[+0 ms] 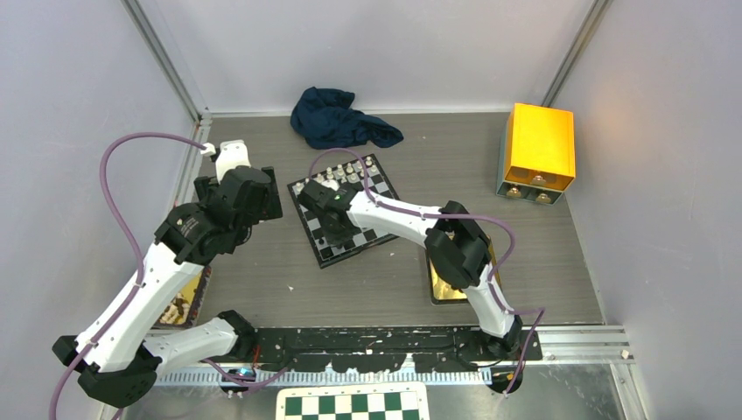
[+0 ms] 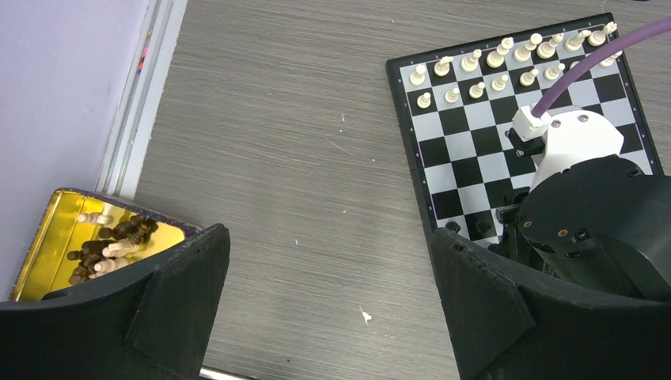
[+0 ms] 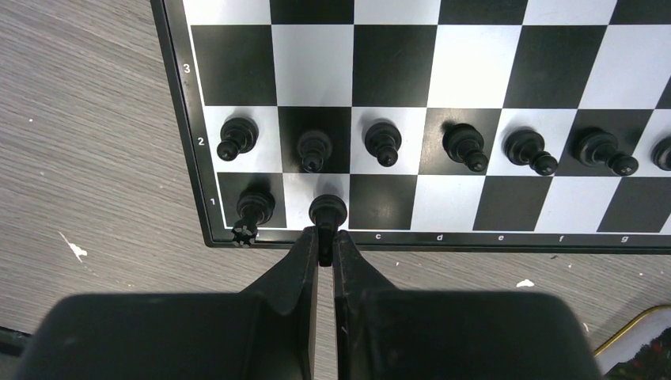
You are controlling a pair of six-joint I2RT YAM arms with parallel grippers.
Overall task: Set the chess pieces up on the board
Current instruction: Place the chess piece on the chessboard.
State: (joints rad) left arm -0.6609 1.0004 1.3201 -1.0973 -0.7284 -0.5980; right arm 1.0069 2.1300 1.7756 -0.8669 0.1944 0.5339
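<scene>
White pieces (image 2: pixel 506 55) look set on the far side, 7 black pawns (image 3: pixel 467 146) visible. Right gripper (image 3: pixel 326 235) pinches black piece (image 3: pixel 327 210) on the board (image 3: pixel 475 55) near row, mostly unfilled. Left gripper (image 2: pixel 326 245) fingers wide apart.

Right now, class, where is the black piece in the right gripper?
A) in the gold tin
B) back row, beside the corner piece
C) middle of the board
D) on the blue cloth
B: the right gripper is shut on a black piece at the back-row square next to the corner piece.
</scene>
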